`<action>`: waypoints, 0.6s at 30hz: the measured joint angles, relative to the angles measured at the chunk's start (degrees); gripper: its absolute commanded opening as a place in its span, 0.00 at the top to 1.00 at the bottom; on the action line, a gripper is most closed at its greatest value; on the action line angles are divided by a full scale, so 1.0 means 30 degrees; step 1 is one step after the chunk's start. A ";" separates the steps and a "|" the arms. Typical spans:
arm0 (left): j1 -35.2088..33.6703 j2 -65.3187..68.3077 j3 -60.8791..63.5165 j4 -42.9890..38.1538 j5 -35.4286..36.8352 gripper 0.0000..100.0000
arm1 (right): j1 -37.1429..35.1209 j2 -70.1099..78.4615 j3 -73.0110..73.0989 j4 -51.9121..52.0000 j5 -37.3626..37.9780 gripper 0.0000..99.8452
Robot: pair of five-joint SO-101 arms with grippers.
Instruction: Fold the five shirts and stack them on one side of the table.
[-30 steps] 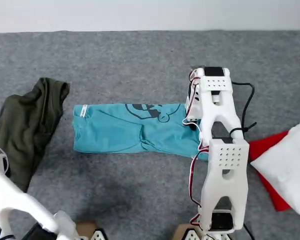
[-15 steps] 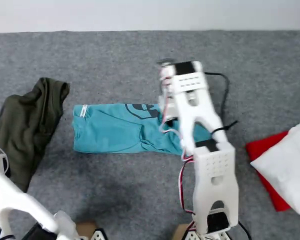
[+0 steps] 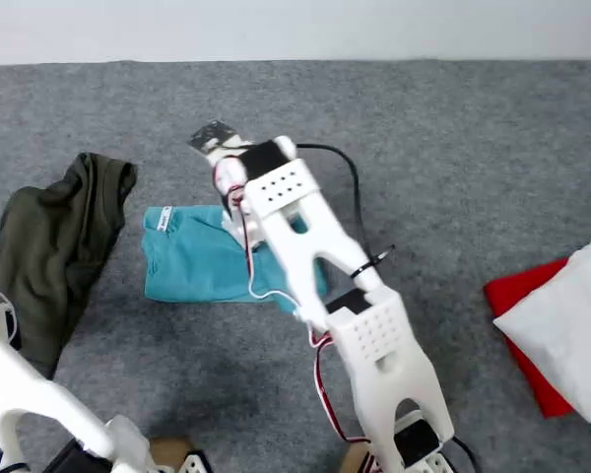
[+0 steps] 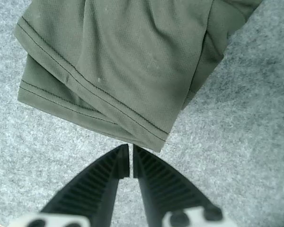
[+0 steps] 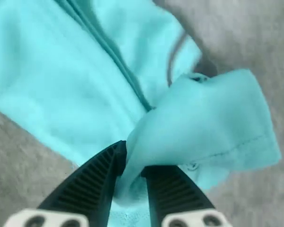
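A teal shirt (image 3: 192,261) lies left of the table's middle, its far end hidden under my right arm. My right gripper (image 5: 132,158) is shut on a bunched fold of the teal shirt (image 5: 199,123) and holds it above the rest of the cloth; in the high view this right gripper (image 3: 232,195) sits over the shirt's upper middle. An olive shirt (image 3: 59,236) lies crumpled at the left. My left gripper (image 4: 131,152) hangs shut and empty just off the hem of the olive shirt (image 4: 118,61).
A white shirt (image 3: 566,325) rests on a red one (image 3: 517,291) at the right edge. My left arm (image 3: 25,389) stands at the lower left corner. Bare grey carpet (image 3: 453,158) lies behind and to the right of the teal shirt.
My right arm has swung from the teal shirt's right end toward the left, dragging that end over the rest of the shirt. The left arm has stayed still.
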 measured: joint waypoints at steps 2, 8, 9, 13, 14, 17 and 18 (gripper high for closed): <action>0.0000 0.0000 0.0000 0.0000 0.0000 0.97 | -0.0322 0.0879 -0.1407 0.0000 0.0029 0.99; 0.0000 0.0000 0.0000 0.0000 0.0000 0.97 | -0.1348 0.3077 -0.4806 0.0000 0.0088 0.99; 0.0000 0.0000 0.0000 0.0000 0.0000 0.97 | -0.1553 0.3223 -0.5245 0.0029 0.0088 0.99; 0.0000 0.0000 0.0000 0.0000 0.0000 0.97 | -0.2227 0.3429 -0.6037 0.0059 0.0088 0.99; 0.0000 0.0000 0.0000 0.0000 0.0000 0.97 | -0.2315 0.3429 -0.6154 0.0000 0.0088 0.99; 0.0000 0.0000 0.0000 0.0000 0.0000 0.97 | -0.2315 0.3429 -0.6183 -0.0176 0.0088 0.99; 0.0000 0.0000 0.0000 0.0000 0.0000 0.97 | -0.2286 0.3429 -0.6183 -0.0176 0.0088 0.99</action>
